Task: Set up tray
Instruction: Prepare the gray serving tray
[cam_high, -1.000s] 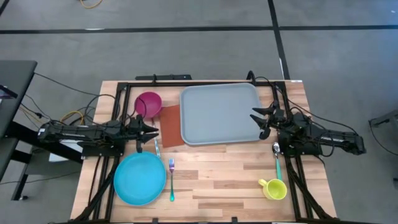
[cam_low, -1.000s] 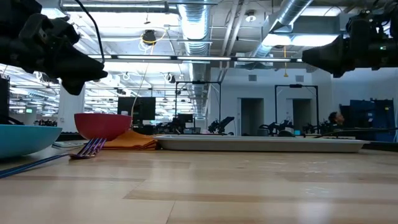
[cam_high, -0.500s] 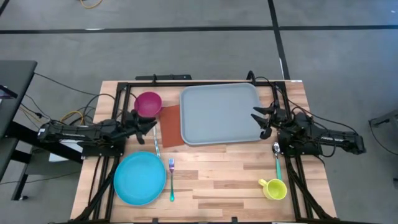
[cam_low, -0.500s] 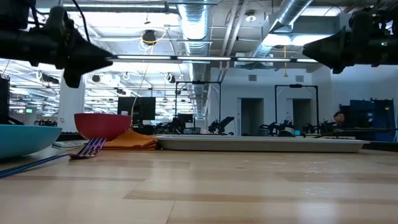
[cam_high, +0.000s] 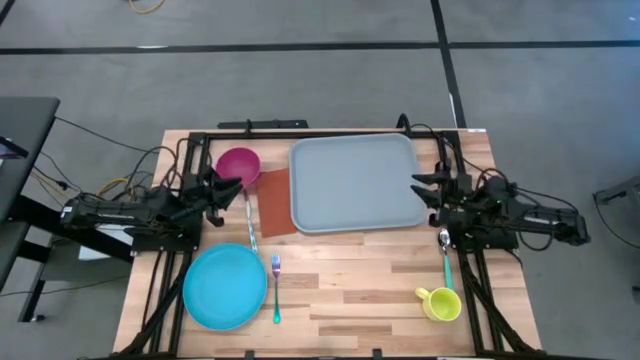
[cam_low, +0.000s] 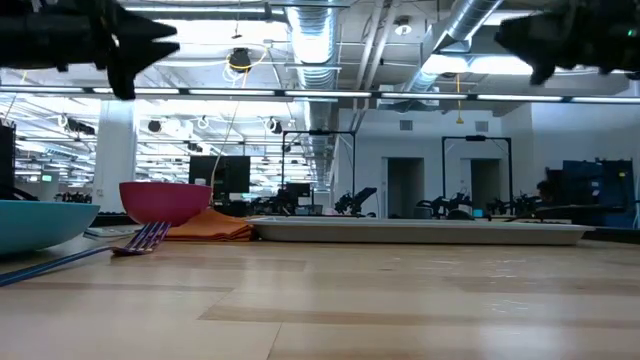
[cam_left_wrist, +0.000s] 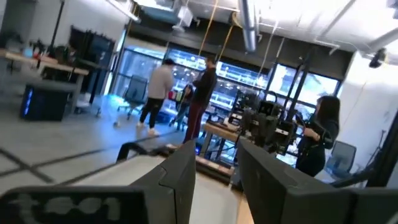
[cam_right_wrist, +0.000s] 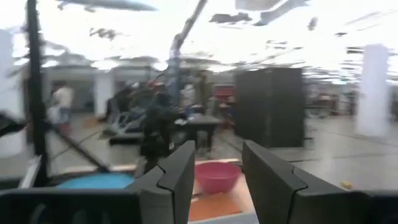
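Observation:
The pale grey-blue tray (cam_high: 355, 183) lies flat on the far half of the wooden table; in the low view the tray (cam_low: 420, 231) shows as a thin slab. My left gripper (cam_high: 232, 188) hangs open in the air beside the magenta bowl (cam_high: 238, 165), left of the tray. My right gripper (cam_high: 422, 191) hovers open over the tray's right edge. Both sit high in the low view, the left gripper (cam_low: 172, 38) and the right gripper (cam_low: 503, 38). The wrist views show a gap between the fingers of the left gripper (cam_left_wrist: 217, 163) and the right gripper (cam_right_wrist: 217, 167).
An orange-brown napkin (cam_high: 273, 203) lies against the tray's left edge. A round blue plate (cam_high: 224, 287), a fork (cam_high: 276, 288) and a thin teal utensil (cam_high: 251, 226) lie near left. A spoon (cam_high: 446, 255) and a yellow-green mug (cam_high: 440, 303) lie near right. People stand in the room beyond.
Both arms have risen and tipped their fingers up toward level. The left gripper has drawn back toward the table's left and far edge, next to the bowl. The right gripper has pulled slightly toward the right edge. No object has moved.

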